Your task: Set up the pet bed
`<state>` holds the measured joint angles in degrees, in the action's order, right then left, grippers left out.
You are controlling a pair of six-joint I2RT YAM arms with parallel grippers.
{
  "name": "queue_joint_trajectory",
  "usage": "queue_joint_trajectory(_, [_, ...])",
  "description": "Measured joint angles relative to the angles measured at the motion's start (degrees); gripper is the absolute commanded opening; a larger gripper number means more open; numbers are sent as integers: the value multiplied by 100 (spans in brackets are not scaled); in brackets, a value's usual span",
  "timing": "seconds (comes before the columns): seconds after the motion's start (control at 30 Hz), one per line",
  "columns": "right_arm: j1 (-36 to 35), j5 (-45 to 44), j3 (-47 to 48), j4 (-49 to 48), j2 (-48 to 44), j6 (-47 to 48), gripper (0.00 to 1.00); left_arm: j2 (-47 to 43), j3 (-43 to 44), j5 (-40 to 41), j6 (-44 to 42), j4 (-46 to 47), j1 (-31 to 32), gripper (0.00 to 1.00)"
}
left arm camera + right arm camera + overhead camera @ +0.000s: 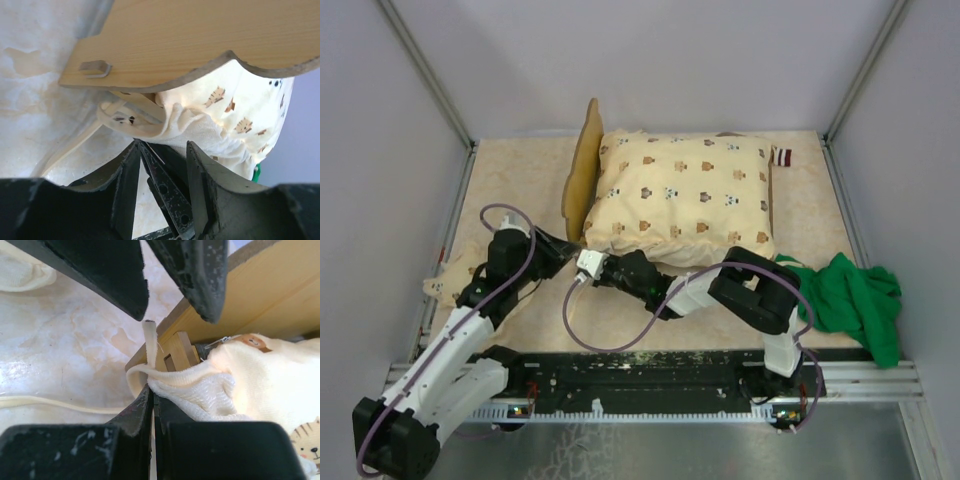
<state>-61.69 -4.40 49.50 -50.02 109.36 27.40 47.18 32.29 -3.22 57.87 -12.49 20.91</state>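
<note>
While the right gripper (151,390) has its fingers pressed flat together, their tips lie against the hem at a corner of the cream animal-print quilt (685,195). Whether any cloth is nipped between them does not show. The left gripper (162,145) is spread and grips nothing. Its fingers stand to either side of the right gripper's tip, and the end of a cream tie (148,340) stands upright just off its fingertips.

Both tools meet at the near corner of the pet bed (769,200), at its headboard end. The quilt lies in the bed, puffed up and filling it from end to end, so the base is hidden. The quilt's gathered corner hangs out over the frame beside the grippers.

The bed sits at the far middle of the table (520,190). Its long axis runs left to right across the table, with the headboard (200,35) at the left end. The headboard is light wood with visible grain and a wavy scalloped top edge. It stands on edge and leans a little, and a small tab pokes through it near one side. Light-wood joinery shows at the corner under the quilt.

A green cloth (850,300) lies crumpled near the bed's right end. A cream cloth (445,280) lies at the left edge of the table, partly hidden by the left arm.
</note>
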Motion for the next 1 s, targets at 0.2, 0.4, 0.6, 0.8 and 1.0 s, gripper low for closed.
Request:
queue_joint_trajectory(0.2, [0, 155, -37, -264, 2, 221, 0, -109, -61, 448, 546, -275, 0, 53])
queue_joint_trajectory(0.4, [0, 186, -160, -407, 2, 297, 0, 577, 46, 592, 837, -605, 0, 49])
queue_joint_trajectory(0.6, [0, 238, -160, -496, 2, 352, 0, 763, 50, 566, 929, -509, 0, 45])
queue_joint_trajectory(0.8, [0, 323, -190, -540, 2, 374, 0, 802, 55, 590, 940, -367, 0, 42])
queue_joint_trajectory(1.0, [0, 393, -190, -616, 2, 407, 0, 927, 59, 629, 940, -297, 0, 31])
